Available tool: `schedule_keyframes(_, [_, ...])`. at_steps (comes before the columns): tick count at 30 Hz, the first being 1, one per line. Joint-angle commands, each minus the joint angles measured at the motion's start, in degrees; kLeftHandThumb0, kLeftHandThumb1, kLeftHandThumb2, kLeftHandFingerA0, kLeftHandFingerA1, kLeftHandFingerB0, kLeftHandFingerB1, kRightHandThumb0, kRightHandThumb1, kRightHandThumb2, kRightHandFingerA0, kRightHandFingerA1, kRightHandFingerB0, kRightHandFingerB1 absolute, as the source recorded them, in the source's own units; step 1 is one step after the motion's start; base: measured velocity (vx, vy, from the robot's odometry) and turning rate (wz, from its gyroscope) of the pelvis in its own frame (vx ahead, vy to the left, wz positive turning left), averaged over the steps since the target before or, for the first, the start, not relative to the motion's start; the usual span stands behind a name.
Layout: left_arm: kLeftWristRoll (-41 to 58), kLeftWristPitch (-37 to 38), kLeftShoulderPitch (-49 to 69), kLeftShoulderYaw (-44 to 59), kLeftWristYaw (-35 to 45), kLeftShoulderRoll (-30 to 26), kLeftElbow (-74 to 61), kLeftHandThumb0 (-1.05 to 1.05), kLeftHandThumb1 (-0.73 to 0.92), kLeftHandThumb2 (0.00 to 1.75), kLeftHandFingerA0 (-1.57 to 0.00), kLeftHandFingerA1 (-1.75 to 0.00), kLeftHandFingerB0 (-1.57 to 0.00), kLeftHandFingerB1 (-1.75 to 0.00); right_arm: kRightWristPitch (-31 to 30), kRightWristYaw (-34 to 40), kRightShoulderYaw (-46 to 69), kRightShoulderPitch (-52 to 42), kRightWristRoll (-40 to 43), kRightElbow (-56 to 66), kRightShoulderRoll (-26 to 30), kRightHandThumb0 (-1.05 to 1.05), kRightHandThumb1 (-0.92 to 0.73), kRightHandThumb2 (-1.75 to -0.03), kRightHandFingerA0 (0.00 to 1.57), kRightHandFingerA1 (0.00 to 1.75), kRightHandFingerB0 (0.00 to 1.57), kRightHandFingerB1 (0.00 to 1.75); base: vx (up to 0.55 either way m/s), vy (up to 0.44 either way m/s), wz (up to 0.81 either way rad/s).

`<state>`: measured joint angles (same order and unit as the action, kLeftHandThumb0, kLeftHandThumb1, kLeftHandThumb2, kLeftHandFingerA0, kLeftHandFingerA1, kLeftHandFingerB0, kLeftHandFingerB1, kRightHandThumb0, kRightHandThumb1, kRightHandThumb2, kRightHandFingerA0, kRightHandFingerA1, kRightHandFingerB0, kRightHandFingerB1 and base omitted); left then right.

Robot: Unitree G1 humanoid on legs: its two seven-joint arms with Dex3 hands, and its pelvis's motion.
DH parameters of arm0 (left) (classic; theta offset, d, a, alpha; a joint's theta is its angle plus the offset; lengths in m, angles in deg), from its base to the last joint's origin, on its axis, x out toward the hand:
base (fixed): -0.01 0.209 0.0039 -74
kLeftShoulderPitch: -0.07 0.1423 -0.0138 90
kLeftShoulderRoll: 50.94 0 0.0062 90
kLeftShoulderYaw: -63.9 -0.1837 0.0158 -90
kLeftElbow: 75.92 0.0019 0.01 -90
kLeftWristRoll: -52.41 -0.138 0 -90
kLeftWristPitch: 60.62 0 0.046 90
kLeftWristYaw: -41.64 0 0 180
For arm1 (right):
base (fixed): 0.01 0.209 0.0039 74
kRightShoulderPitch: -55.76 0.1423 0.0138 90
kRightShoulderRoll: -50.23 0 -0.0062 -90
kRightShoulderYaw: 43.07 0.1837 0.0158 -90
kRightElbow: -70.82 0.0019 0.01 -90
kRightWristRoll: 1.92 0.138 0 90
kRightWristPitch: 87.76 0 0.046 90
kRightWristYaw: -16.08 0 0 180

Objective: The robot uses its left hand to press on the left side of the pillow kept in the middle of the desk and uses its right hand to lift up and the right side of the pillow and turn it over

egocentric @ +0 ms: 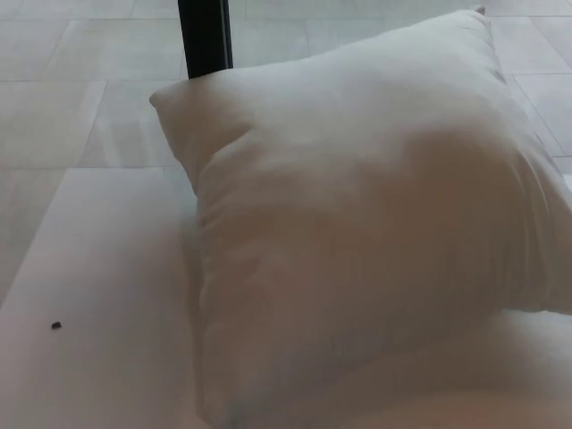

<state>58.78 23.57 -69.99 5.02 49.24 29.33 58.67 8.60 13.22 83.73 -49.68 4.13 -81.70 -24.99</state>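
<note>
Pillow (357, 250) is standing tilted, filling the right of the surface (98, 295); neither robot hand is showing, state unknowable.

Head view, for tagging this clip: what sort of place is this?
Likely an indoor lab or office: a white desk with a pillow, pale tiled floor, a black post.

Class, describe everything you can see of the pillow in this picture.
The pillow is white or cream, of soft plain fabric with light creases and pointed corners. It fills most of the view, tilted up rather than lying flat, its lower edge on the white desk. One corner points upper left near a black post. No hand shows touching it.
</note>
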Motion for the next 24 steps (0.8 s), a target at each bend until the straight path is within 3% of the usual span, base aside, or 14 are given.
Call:
schedule_keyframes(1, [11.9,-4.9,-3.3,10.3,-3.5,2.3,-8.8,-0.70,0.57,0.57,-0.71,-0.66,-0.49,-0.50,0.5,-1.7,13.0,4.3,14.6,-0.4,4.4,-0.93,-0.81,-0.64,0.32,0.95,0.03,0.87,0.00,0.000,0.00])
schedule_keyframes(4, [12.5,-7.5,-6.1,11.3,-3.4,2.0,-14.7,-0.70,0.65,0.59,-0.61,-0.59,-0.42,-0.46,-4.0,-1.7,15.2,8.2,15.8,2.8,6.4,-1.01,-0.85,-0.70,0.30,0.94,0.00,0.75,0.00,0.000,0.00])
schedule_keyframes(5, [15.0,-8.4,-12.2,12.6,-4.8,0.8,-19.6,-0.75,0.55,0.94,-0.48,-0.63,-0.34,-0.55,-6.1,-1.0,15.5,14.2,16.1,4.5,10.4,-1.05,-0.71,-1.17,0.33,0.80,0.00,0.54,0.00,0.000,0.00])
schedule_keyframes(8, [15.5,-11.2,-19.0,13.8,-7.7,-0.4,-22.8,-0.83,0.55,0.95,-0.53,-0.61,-0.38,-0.53,-9.1,-2.1,14.9,18.1,15.4,8.8,12.6,-1.05,-0.69,-1.16,0.40,0.82,0.06,0.61,0.00,0.000,0.00])
schedule_keyframes(9, [15.2,-11.9,-22.0,13.7,-8.0,-1.2,-23.5,-0.81,0.64,0.62,-0.59,-0.54,-0.43,-0.41,-10.5,-1.8,14.7,20.0,15.4,10.8,13.4,-1.05,-0.88,-0.70,0.38,0.83,0.00,0.84,0.00,0.000,0.00])
schedule_keyframes(10, [15.3,-12.3,-24.9,13.5,-7.9,-2.1,-23.3,-0.76,0.65,0.60,-0.62,-0.49,-0.46,-0.38,-10.4,-2.1,14.2,22.0,15.3,11.9,13.9,-1.05,-0.89,-0.68,0.43,0.79,0.13,0.79,0.00,0.000,0.00])
schedule_keyframes(12, [15.1,-13.7,-32.6,11.8,-7.6,-3.7,-23.8,-0.72,0.52,0.91,-0.55,-0.59,-0.39,-0.51,-13.0,-1.4,13.0,28.2,16.5,17.1,14.4,-1.05,-0.88,-0.65,0.54,0.76,0.25,0.74,0.00,0.000,0.00])
schedule_keyframes(15, [15.5,-15.8,-37.4,11.0,-6.7,-3.8,-24.7,-0.68,0.67,0.60,-0.55,-0.48,-0.39,-0.38,-12.6,-3.1,11.5,32.0,16.5,19.5,13.4,-1.03,-0.66,-1.12,0.52,0.75,0.28,0.71,0.00,0.000,0.00])
schedule_keyframes(16, [15.5,-17.6,-39.5,9.2,-7.4,-2.8,-28.0,-0.63,0.68,0.62,-0.51,-0.50,-0.34,-0.39,-13.5,-2.7,9.4,33.9,16.1,23.0,12.3,-1.05,-0.83,-0.68,0.71,0.72,0.36,0.75,0.00,0.000,0.00])
schedule_keyframes(19, [14.8,-20.2,-43.4,4.9,-7.8,0.5,-35.0,-0.60,0.82,0.63,-0.36,-0.47,-0.24,-0.36,-16.3,-2.9,3.7,36.0,15.4,34.8,8.2,-1.05,-0.82,-0.67,0.72,0.70,0.41,0.73,0.00,0.000,0.00])
schedule_keyframes(20, [15.3,-21.9,-44.7,2.1,-8.8,3.3,-40.0,-0.70,0.77,0.64,-0.36,-0.54,-0.25,-0.40,-19.7,-0.8,-0.3,36.9,15.5,43.4,4.4,-1.05,-0.66,-1.12,0.50,0.58,0.28,0.54,0.00,0.000,0.00])
schedule_keyframes(21, [15.3,-23.8,-45.4,0.7,-9.8,4.8,-42.6,-0.68,0.80,0.63,-0.35,-0.52,-0.25,-0.39,-21.1,-2.1,-3.5,36.6,14.6,46.8,3.8,-1.01,-0.89,-0.67,0.37,0.41,0.22,0.34,0.00,0.000,0.00])
schedule_keyframes(22, [15.6,-25.2,-45.9,-0.2,-10.7,6.3,-44.2,-0.62,0.60,1.05,-0.37,-0.64,-0.15,-0.50,-22.6,-1.6,-4.8,36.9,14.8,48.7,2.5,-0.98,-0.88,-0.67,0.37,0.40,0.22,0.29,0.00,0.000,0.00])
schedule_keyframes(24, [15.5,-25.3,-45.7,-1.9,-10.9,8.9,-45.4,-0.68,0.81,0.64,-0.43,-0.64,-0.30,-0.43,-23.8,-1.2,-6.5,37.4,14.2,50.1,0.9,-0.95,-0.91,-0.68,0.37,0.40,0.22,0.28,0.00,0.000,0.00])
